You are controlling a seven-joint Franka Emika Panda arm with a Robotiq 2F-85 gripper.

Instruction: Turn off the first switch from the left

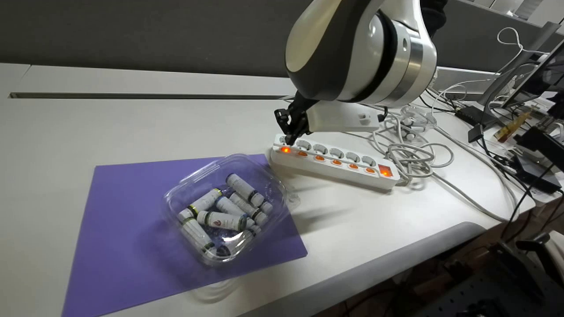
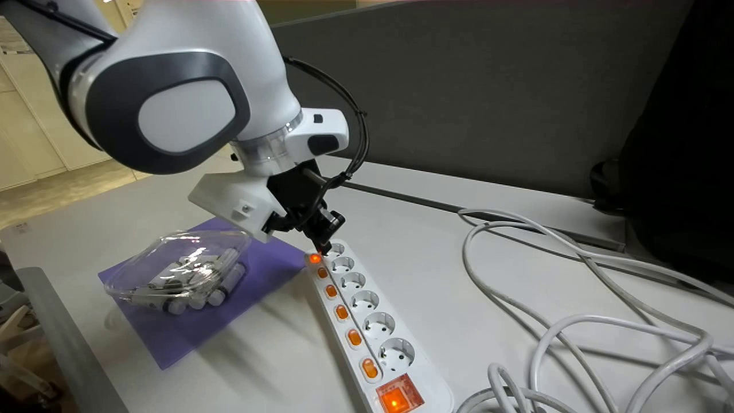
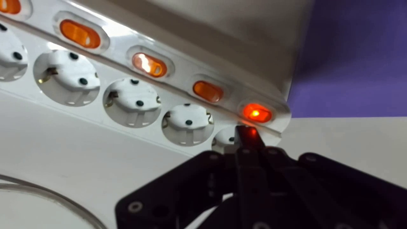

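Note:
The white power strip [image 1: 326, 171] lies on the table and also shows in an exterior view [image 2: 429, 376] and the wrist view [image 3: 179, 76]. The first switch from the left [image 1: 285, 149] is the endmost orange-red rocker. It glows in all views, including an exterior view [image 2: 315, 258] and the wrist view [image 3: 257, 113]. The other small rockers are unlit. My gripper [image 3: 249, 135] is shut and empty, fingers together. Its tip [image 1: 290, 140] is beside the lit switch, over the end socket, partly covering it. Whether the tip touches the strip [image 2: 325, 250] cannot be told.
A larger lit main switch [image 1: 385, 170] is at the strip's far end. A clear plastic box [image 1: 275, 191] with several white vials stands on a purple sheet [image 1: 123, 211] near the strip. Grey cables [image 1: 414, 154] lie coiled by the main switch end. A dark partition [image 1: 132, 39] stands behind.

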